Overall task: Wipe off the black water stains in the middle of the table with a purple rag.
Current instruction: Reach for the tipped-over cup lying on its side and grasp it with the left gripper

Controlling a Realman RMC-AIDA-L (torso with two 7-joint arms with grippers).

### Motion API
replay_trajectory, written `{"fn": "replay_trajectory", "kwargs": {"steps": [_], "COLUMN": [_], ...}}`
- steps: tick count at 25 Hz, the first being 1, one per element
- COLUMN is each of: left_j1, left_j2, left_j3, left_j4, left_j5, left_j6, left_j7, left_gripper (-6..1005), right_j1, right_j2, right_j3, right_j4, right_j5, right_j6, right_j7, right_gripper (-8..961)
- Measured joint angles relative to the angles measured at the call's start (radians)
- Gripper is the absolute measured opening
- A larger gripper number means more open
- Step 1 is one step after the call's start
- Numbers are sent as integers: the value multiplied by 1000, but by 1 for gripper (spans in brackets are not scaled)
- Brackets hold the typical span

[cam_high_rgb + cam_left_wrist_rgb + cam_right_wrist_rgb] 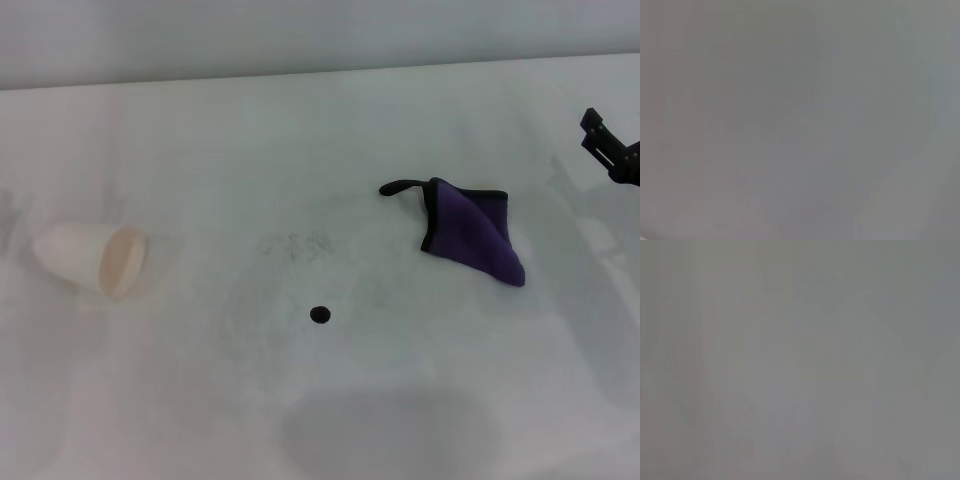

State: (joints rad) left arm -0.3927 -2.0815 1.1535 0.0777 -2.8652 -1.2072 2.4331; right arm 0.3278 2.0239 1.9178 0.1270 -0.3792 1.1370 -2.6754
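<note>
pincer [598, 132] of right arm at table's [300, 140] right edge, aloft

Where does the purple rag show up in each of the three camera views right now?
Head view: the purple rag lies right of centre on the table, up and right of the black water stains.
Left wrist view: not in it, only blank surface.
Right wrist view: not in it, only blank surface.
Shared landmark: none beyond the plain pale surface.

Only the matte black, angular right pincer [608, 143] shows, at three o'clock in the head view: blocky, hard-edged segments with two short prongs (cables, screws and markings too small to make out).
</note>
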Motion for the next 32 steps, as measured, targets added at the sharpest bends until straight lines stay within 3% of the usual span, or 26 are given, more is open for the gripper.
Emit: {"fn": "replay_trajectory", "kwargs": {"steps": [27, 30, 32], "left_j1": [2, 0, 2], "left_j2": [-1, 7, 25], "left_j3": [2, 9, 13], "left_j4": [25, 85, 145], "left_j5": [-1, 18, 72], "left_j6": [-12, -12, -6], "left_j7": [8, -21, -94], "left_gripper": [887, 887, 886], "right_j1": [1, 1, 4], "right_j2": [3, 3, 3], "right_j3": [3, 3, 3], "right_j4": [-1, -1, 1], "right_j5": [0, 0, 0], "right_j6": [-11, -11, -11], "right_j7": [0, 1, 2], "right_gripper": [867, 867, 867]}}
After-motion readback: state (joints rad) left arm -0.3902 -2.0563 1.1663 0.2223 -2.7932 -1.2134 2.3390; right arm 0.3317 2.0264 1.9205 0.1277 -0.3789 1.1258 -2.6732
